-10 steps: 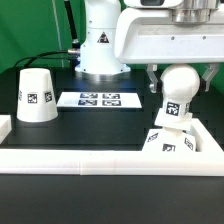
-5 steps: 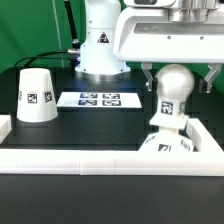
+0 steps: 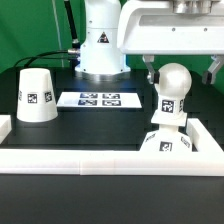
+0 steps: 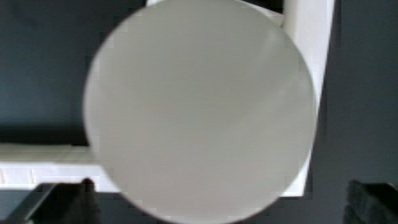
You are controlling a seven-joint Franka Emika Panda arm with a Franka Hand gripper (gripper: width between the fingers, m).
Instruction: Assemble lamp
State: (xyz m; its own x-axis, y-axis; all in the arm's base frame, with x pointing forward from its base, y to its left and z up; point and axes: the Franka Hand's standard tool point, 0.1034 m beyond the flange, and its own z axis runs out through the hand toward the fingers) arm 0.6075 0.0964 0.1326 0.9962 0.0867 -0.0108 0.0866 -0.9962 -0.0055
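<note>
The white bulb (image 3: 171,95) stands upright with its stem in the blocky square base (image 3: 167,146) at the exterior view's right. My gripper (image 3: 182,72) is open, its two fingers spread wide on either side of the bulb's round head and not touching it. In the wrist view the bulb head (image 4: 196,110) fills most of the picture, with the dark fingertips (image 4: 61,204) apart at either side of it. The cone-shaped shade (image 3: 36,97) stands alone at the exterior view's left.
The marker board (image 3: 98,100) lies flat between the shade and the bulb. A low white wall (image 3: 90,160) runs along the front and both sides of the table. The arm's white pedestal (image 3: 100,50) stands at the back.
The bulb, between the part-open fingers a second ago, still stands upright on the base. The fingers have opened wider and the gripper has risen a little.
</note>
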